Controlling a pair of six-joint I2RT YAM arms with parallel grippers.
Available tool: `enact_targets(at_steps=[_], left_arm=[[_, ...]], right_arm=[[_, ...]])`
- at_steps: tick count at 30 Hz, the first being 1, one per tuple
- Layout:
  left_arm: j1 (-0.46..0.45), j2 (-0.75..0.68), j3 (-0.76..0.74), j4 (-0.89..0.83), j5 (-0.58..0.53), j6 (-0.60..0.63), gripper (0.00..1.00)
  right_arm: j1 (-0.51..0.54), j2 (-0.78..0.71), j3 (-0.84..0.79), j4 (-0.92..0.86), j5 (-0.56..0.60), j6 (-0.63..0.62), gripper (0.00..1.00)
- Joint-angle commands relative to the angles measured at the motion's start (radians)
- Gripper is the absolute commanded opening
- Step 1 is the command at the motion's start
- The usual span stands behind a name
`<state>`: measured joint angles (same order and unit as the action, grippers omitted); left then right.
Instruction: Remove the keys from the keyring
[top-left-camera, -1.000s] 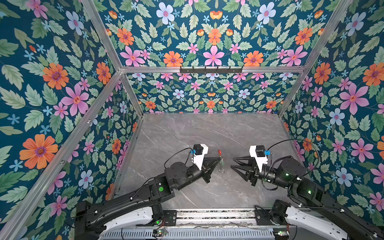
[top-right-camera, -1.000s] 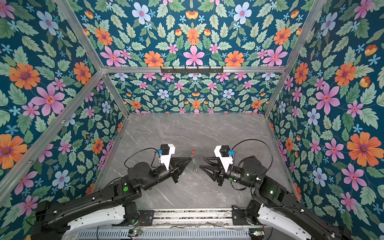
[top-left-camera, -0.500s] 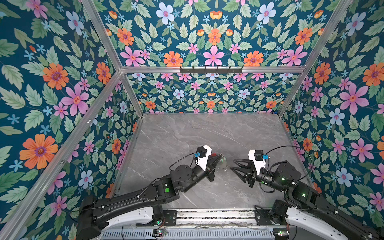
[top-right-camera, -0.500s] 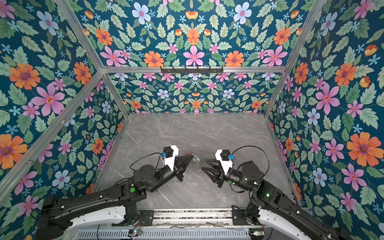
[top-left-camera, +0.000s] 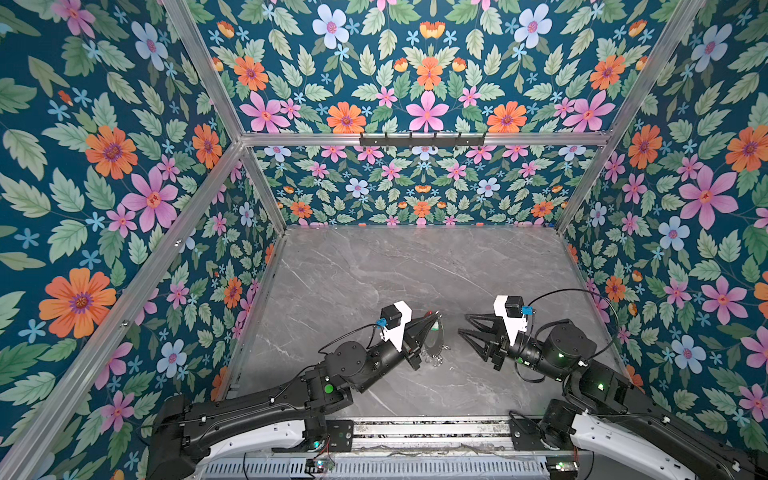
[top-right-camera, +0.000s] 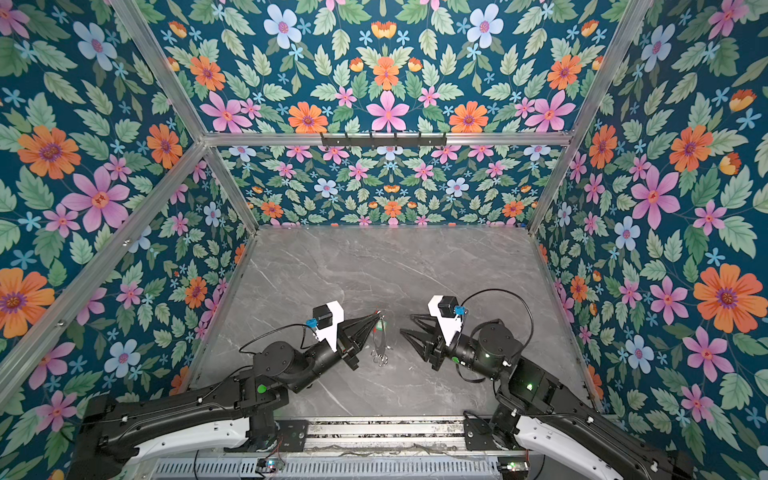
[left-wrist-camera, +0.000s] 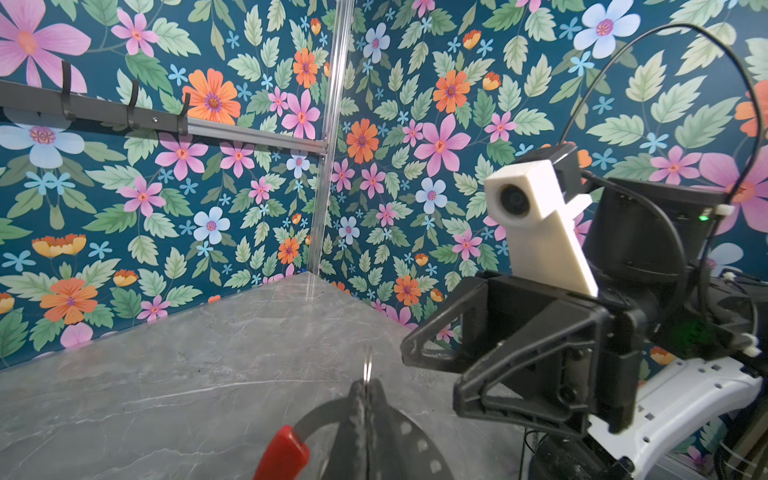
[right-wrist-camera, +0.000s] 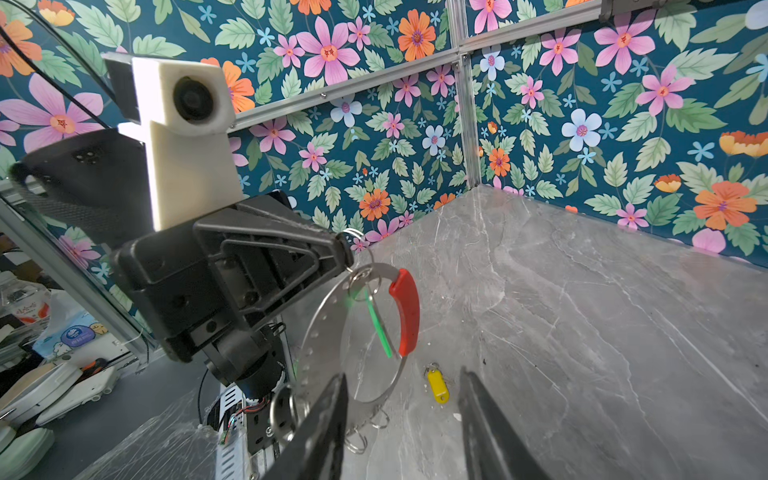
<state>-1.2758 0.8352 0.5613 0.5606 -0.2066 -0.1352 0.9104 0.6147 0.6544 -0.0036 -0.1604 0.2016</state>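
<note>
My left gripper is shut on the keyring, a grey hoop with a red sleeve, and holds it upright well above the table. A green key hangs edge-on inside the hoop, which shows in both top views. A yellow key with its small split ring lies loose on the table beyond the hoop. My right gripper is open, facing the hoop from a short way off, touching nothing.
Several small empty split rings dangle from the hoop's lower edge. The grey marble table is closed in by floral walls on three sides. A black hook rail runs along the back wall. The arms' base rail lines the front edge.
The left gripper has shifted slightly with the keyring, and the hoop now hangs a little lower below its tips. The right gripper's jaws have spread a bit wider.
</note>
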Motion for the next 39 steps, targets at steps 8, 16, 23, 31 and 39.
enact_targets(at_steps=[8,16,23,31,39], left_arm=[[0.0,-0.054,-0.044,0.126,0.182,-0.01,0.0],[-0.001,-0.045,-0.051,0.182,0.243,-0.049,0.0],[0.0,-0.06,-0.066,0.212,0.245,-0.062,0.0],[0.0,-0.082,-0.083,0.225,0.23,-0.066,0.0],[0.0,-0.084,-0.084,0.226,0.231,-0.07,0.0]], right_arm=[[0.001,0.031,0.034,0.191,-0.099,0.071,0.47],[0.0,0.094,0.059,0.302,-0.252,0.181,0.47],[0.001,0.128,0.088,0.295,-0.332,0.209,0.38],[0.0,0.149,0.099,0.29,-0.384,0.223,0.26],[0.0,0.154,0.104,0.28,-0.397,0.224,0.04]])
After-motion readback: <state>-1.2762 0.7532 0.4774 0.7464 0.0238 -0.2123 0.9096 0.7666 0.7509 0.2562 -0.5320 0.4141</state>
